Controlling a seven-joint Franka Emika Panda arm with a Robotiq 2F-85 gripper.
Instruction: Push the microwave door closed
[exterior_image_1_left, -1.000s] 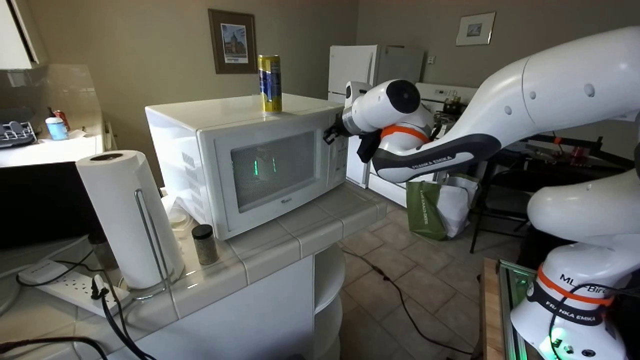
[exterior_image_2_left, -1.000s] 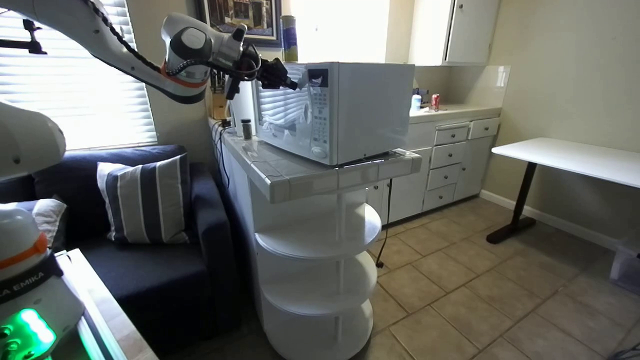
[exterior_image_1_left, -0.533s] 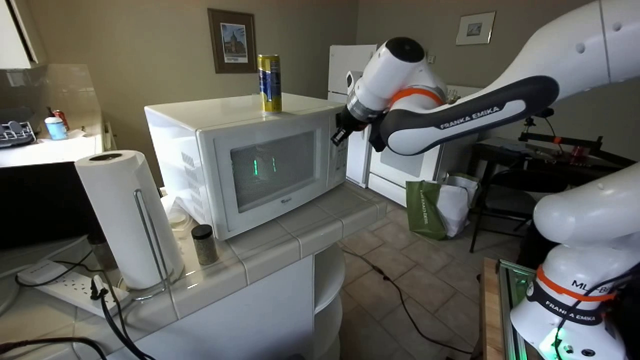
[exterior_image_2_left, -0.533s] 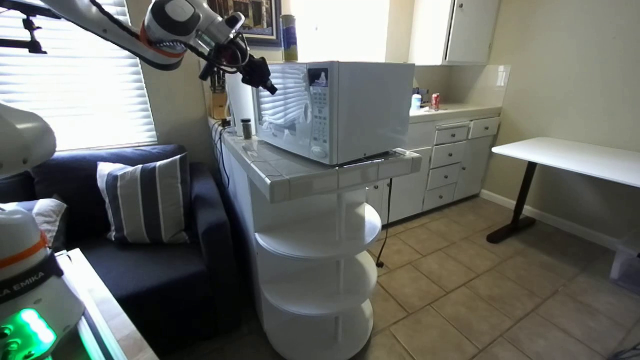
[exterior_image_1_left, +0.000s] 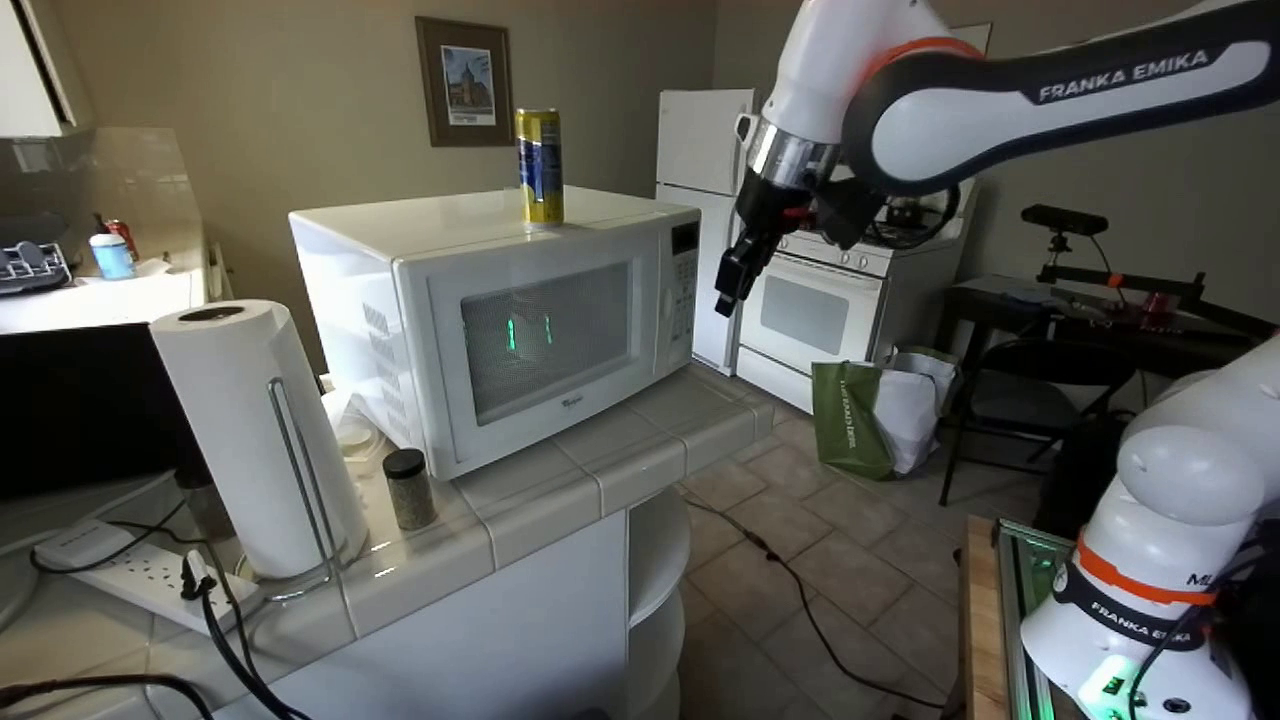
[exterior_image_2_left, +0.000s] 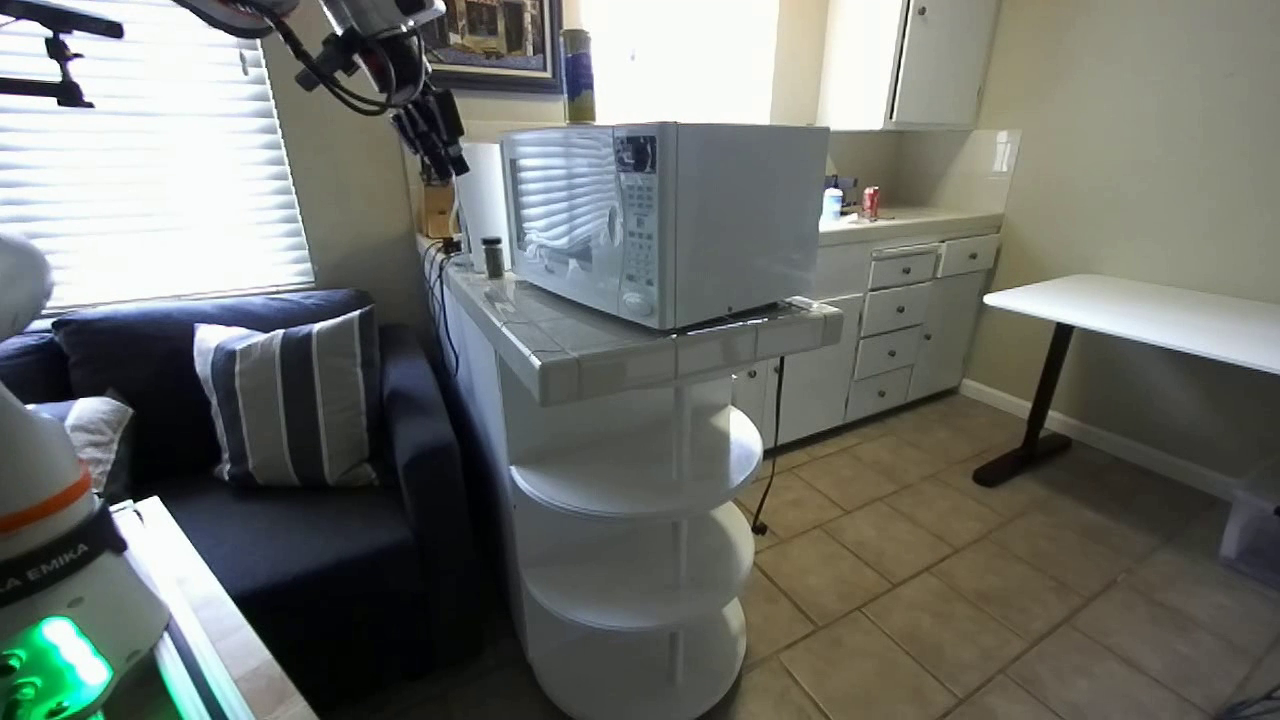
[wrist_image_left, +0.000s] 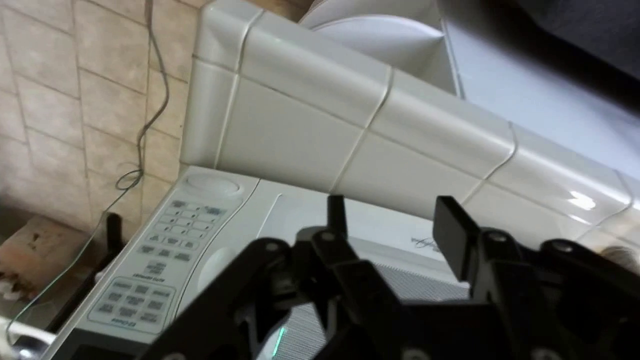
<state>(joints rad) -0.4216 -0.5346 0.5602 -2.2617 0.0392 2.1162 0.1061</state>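
Observation:
The microwave door (exterior_image_1_left: 545, 345) is a wide white panel with a greyish mesh window. It lies flush with the front of the white microwave (exterior_image_1_left: 345, 300) on the tiled counter. The door also shows in the other exterior view (exterior_image_2_left: 565, 205), with blinds reflected in it, and in the wrist view (wrist_image_left: 295, 207), partly hidden behind the fingers. My gripper (exterior_image_1_left: 732, 285) hangs in front of the microwave, apart from the door and pointing down; it also shows here (exterior_image_2_left: 448, 160). In the wrist view the gripper (wrist_image_left: 391, 217) is open, with nothing between its fingers.
A yellow and blue can (exterior_image_1_left: 541, 170) stands on top of the microwave. A paper towel roll (exterior_image_1_left: 255, 440) and a dark-capped jar (exterior_image_1_left: 409, 490) stand beside it on the tiled counter (exterior_image_1_left: 640, 430). A white stove (exterior_image_1_left: 815, 310) is behind the arm.
My gripper has drawn back from the microwave front, and the arm has risen and tilted the gripper downward. The control panel is now uncovered. The door shows no visible movement.

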